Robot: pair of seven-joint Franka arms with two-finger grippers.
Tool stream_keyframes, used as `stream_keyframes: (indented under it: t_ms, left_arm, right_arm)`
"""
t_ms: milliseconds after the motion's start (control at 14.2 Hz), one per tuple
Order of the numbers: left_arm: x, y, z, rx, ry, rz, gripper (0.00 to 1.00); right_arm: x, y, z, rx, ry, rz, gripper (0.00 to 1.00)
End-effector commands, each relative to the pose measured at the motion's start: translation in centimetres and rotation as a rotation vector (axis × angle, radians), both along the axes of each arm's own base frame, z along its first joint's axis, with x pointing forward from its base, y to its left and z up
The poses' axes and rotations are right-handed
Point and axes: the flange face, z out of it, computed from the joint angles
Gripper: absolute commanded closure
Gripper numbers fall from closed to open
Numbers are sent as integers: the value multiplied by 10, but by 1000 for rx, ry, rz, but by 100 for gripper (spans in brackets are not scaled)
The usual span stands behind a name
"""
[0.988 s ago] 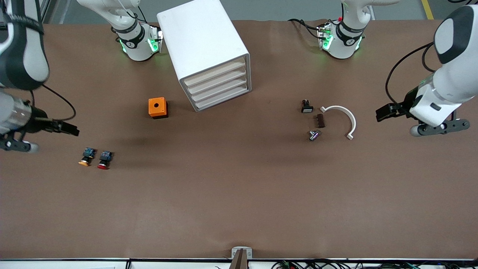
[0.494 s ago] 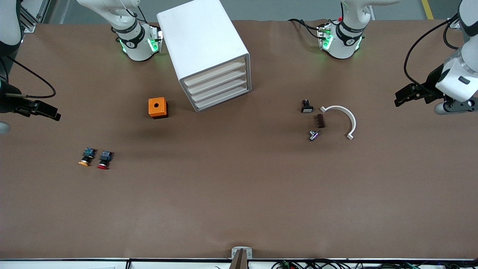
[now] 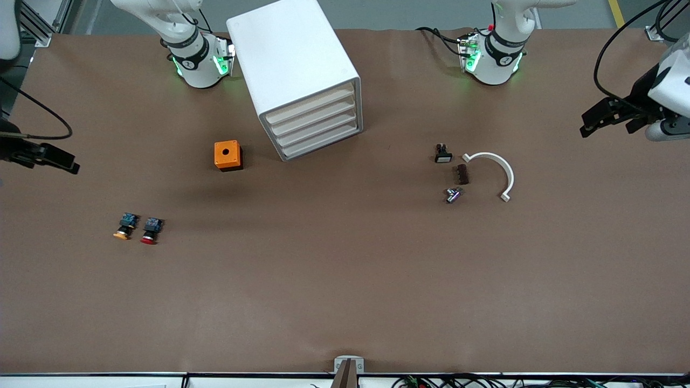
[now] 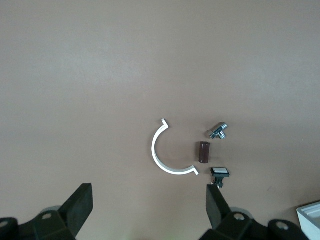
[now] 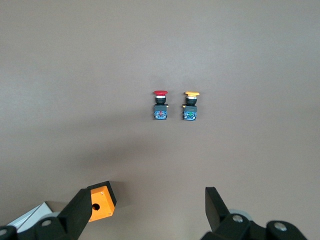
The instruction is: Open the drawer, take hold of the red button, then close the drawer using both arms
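The white cabinet [image 3: 294, 70] stands near the robot bases; its lowest drawer [image 3: 322, 144] is shut, like the three above it. The red-capped button [image 3: 150, 230] lies on the table toward the right arm's end, beside an orange-capped one [image 3: 124, 226]; both show in the right wrist view, red [image 5: 160, 104] and orange [image 5: 190, 105]. My right gripper [image 3: 51, 156] is open and empty, up over the table's edge at the right arm's end. My left gripper [image 3: 606, 116] is open and empty, up over the left arm's end; its fingers [image 4: 80, 205] show wide apart.
An orange box with a hole [image 3: 227, 155] sits beside the cabinet, nearer the camera. Toward the left arm's end lie a white curved bracket [image 3: 496, 170], a small black switch [image 3: 442, 154], a brown block [image 3: 462, 174] and a metal fitting [image 3: 453, 194].
Both arms have pulled back and up toward their ends of the table. Nothing on the table has moved; the drawers stay shut.
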Motion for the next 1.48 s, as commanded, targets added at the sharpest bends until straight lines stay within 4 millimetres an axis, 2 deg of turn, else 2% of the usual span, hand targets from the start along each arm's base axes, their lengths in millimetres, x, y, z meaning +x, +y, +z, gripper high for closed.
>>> stream_keyframes:
  t_ms: [0,282,494,565,706,776,918,1129,1271,1412]
  left_arm:
    - [-1,0,11,3,1,-14,0]
    - [2,-2,16,0,-11,-17,0]
    - [4,-1,15,-8,-8,-11,0]
    - [4,-2,15,-14,-9,-5,0]
    - [5,-1,13,-12,0,-2,0]
    - [7,0,11,-14,3,-5,0]
    - [10,0,14,-12,2,-3,0]
    - [15,1,20,-12,8,-12,0]
    - [17,1,18,-12,9,-25,0]
    - [17,6,18,-11,10,-53,0]
  right_arm:
    - [-2,1,30,-8,-2,5,0]
    - [-10,-8,29,5,38,-25,0]
    - [-34,-3,56,68,24,-23,0]
    - [-37,-8,54,65,48,-24,0]
    - [-43,-34,50,70,72,-65,0]
    - [-45,-36,48,73,86,-60,0]
    - [-49,-38,43,66,102,55,0]
    - [-68,-33,42,60,71,78,0]
    - [-85,-23,41,57,36,59,0]
    - [-94,-8,42,57,23,54,0]
